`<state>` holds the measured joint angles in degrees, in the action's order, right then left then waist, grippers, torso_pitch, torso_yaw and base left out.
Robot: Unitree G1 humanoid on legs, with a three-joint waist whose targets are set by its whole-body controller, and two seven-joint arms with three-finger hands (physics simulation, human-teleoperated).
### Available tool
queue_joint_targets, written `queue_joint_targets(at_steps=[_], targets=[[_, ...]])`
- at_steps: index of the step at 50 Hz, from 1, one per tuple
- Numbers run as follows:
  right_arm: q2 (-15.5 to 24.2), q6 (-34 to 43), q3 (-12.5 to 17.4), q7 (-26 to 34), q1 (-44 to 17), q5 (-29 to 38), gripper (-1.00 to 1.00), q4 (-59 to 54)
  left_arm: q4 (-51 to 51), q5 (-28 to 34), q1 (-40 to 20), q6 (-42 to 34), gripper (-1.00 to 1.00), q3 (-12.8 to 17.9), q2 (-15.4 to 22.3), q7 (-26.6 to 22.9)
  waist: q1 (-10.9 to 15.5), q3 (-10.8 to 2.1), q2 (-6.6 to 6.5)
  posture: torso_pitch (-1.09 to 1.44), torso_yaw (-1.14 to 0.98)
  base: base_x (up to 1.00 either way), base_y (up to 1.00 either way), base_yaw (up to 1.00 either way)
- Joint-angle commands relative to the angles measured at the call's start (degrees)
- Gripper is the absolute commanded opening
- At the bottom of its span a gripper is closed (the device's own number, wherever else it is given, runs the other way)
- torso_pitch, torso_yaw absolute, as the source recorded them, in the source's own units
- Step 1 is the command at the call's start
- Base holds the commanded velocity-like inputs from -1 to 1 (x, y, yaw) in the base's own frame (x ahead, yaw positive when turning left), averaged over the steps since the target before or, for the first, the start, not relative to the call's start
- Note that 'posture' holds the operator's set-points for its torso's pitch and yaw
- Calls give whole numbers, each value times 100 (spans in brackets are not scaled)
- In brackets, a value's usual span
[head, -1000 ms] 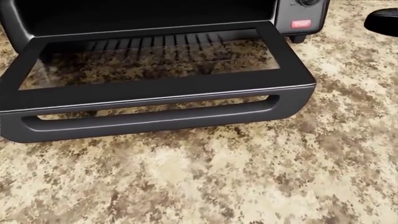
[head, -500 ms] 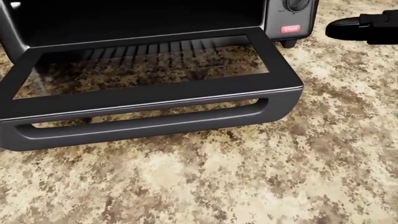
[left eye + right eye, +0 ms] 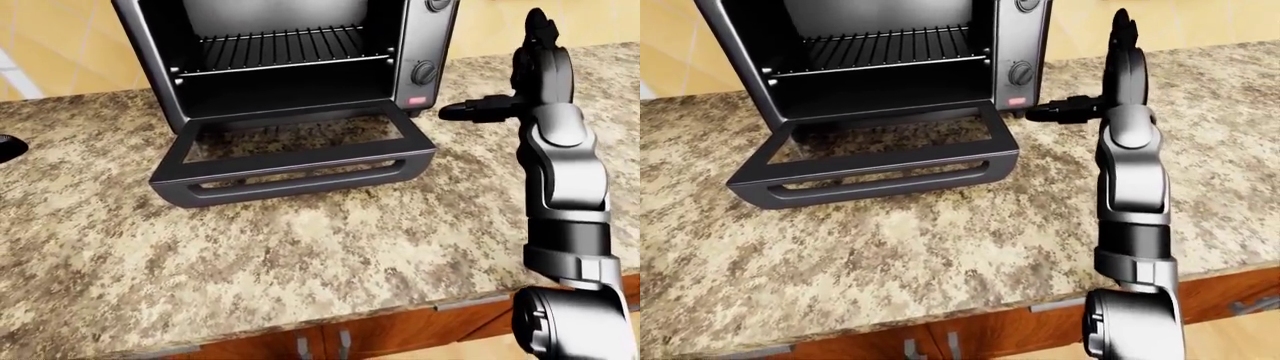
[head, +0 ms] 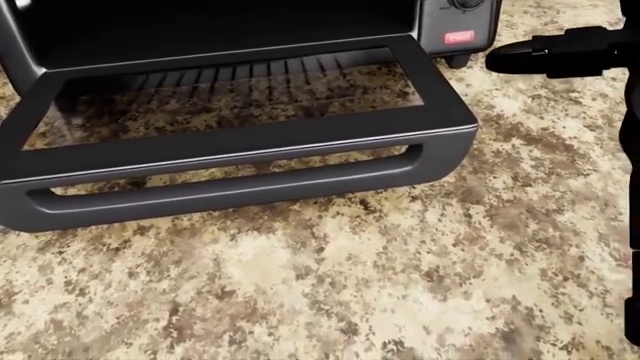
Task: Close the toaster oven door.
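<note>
Left-eye view: nearest the camera, at the lower right of the frame, the right arm [image 3: 565, 187] is seen rising from its shoulder joint, above wooden cabinet fronts [image 3: 330, 341] at the bottom edge. The granite counter [image 3: 300, 247] fills the middle of the frame.

Further up, the toaster oven door [image 3: 290, 161] is found folded down flat at centre frame, its handle bar [image 3: 300, 180] toward the camera and its glass pane showing the counter beneath. The door is not yet closed.

The right hand [image 3: 520, 79] is held at the upper right, just beside the oven's right edge and apart from it; one finger [image 3: 470, 111] is extended toward the oven and the others point upward, so the fingers are spread and nothing is gripped.

Compared with half a second ago in the head view, the hand is placed further leftward, nearer the door's right corner. An approach is judged to be under way; contact has not been made.

Behind, the toaster oven [image 3: 290, 60] is seen with its rack [image 3: 280, 49]. A small red label [image 4: 459, 37] below the knobs [image 3: 424, 73] cannot be read.

The left hand is not identifiable.
</note>
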<state>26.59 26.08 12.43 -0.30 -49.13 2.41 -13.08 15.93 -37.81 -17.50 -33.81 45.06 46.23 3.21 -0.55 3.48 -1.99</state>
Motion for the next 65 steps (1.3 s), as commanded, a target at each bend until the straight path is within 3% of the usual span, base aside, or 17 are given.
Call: queue_joint_targets(at_steps=[1,23,40,55,65], targets=[[69,-269,30,-63,-255,92,100,80,146,14,-101,169,100,106,149,-7,1,-133,-20,0,0,0,0,0],[-8,-1585,-211,-349,-840,777,100,-2153,161,-52,-115,119,100,123,190,19,-7,-164,-55,0,0,0,0,0],[-293,-1926,-422,-237,-1015,1076,100,-2714,136,-65,-104,123,100,134,198,13,-23,-165,-77,0,0,0,0,0],[-393,-2036,-381,-81,-1005,1013,100,-2675,63,-58,-137,143,100,133,248,26,-21,-160,-85,0,0,0,0,0],[-523,-1988,-513,25,-856,1126,100,-2491,42,-71,-141,138,100,149,283,27,-28,-159,-90,0,0,0,0,0]])
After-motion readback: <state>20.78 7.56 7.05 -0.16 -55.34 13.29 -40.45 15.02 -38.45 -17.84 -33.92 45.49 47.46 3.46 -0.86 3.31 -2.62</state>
